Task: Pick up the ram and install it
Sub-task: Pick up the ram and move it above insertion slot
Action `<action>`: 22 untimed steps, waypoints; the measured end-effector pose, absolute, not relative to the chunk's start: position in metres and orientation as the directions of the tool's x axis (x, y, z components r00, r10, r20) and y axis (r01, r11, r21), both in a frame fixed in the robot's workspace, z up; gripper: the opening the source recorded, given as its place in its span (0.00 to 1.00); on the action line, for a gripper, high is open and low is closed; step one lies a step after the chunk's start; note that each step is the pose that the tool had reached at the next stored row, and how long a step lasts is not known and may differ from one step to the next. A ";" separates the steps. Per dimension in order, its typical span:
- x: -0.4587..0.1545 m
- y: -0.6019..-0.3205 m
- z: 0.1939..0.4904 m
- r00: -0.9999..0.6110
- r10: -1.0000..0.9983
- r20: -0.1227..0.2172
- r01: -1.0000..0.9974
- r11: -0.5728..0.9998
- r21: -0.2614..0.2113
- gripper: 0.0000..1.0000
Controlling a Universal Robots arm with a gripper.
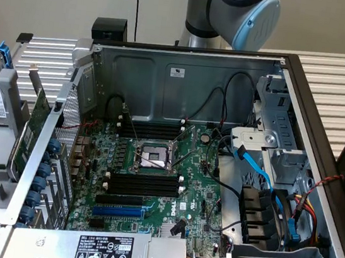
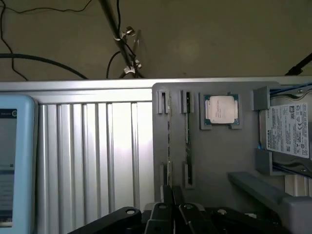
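Observation:
Two ram sticks are on edge at a grey holder tray [image 2: 214, 161]: one ram [image 2: 168, 131] in line with my fingertips, lifted out of its slot, and a second ram [image 2: 186, 127] still in the tray beside it. My gripper [image 2: 169, 195] hangs well above the tray, shut on the first stick, holding it between its fingers. In the exterior view the open computer case [image 1: 184, 86] shows the motherboard [image 1: 193, 189] with long black memory slots [image 1: 143, 182] on one side of the processor socket [image 1: 153, 157] and more black slots [image 1: 150, 129] on the other. Part of the arm [image 1: 239, 10] rises behind the case.
A processor chip [image 2: 220, 109] and a hard drive [image 2: 290, 131] sit in the same tray. A ribbed metal table [image 2: 92, 156] lies next to it. In the exterior view, a green card [image 1: 31, 132] stands upright at the case's left wall, and blue and black cables [image 1: 262, 172] crowd the right.

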State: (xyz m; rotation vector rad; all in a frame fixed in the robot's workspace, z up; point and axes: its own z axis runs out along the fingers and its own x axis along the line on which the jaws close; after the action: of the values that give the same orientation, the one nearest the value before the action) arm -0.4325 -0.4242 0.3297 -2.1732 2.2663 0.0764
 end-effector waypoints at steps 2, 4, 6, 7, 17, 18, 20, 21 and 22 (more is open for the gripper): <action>-0.427 -0.425 0.339 -0.043 -0.999 -0.034 -0.999 0.041 0.035 0.12; -0.421 -0.426 0.348 -0.042 -0.999 -0.034 -0.999 0.041 0.035 0.12; -0.415 -0.427 0.357 -0.042 -0.999 -0.034 -0.999 0.041 0.035 0.12; -0.412 -0.428 0.361 -0.043 -0.999 -0.034 -0.999 0.041 0.036 0.12; -0.378 -0.434 0.407 -0.043 -0.999 -0.034 -0.998 0.041 0.038 0.12; -0.374 -0.435 0.412 -0.043 -0.999 -0.034 -0.998 0.041 0.039 0.12; -0.367 -0.436 0.421 -0.043 -0.999 -0.034 -0.998 0.041 0.040 0.12; -0.362 -0.437 0.425 -0.043 -0.999 -0.034 -0.998 0.041 0.040 0.12; -0.358 -0.438 0.430 -0.043 -0.999 -0.034 -0.998 0.041 0.041 0.12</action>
State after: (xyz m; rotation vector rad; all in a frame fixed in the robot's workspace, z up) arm -0.3581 -0.4379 0.4299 -2.1760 2.2695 0.0833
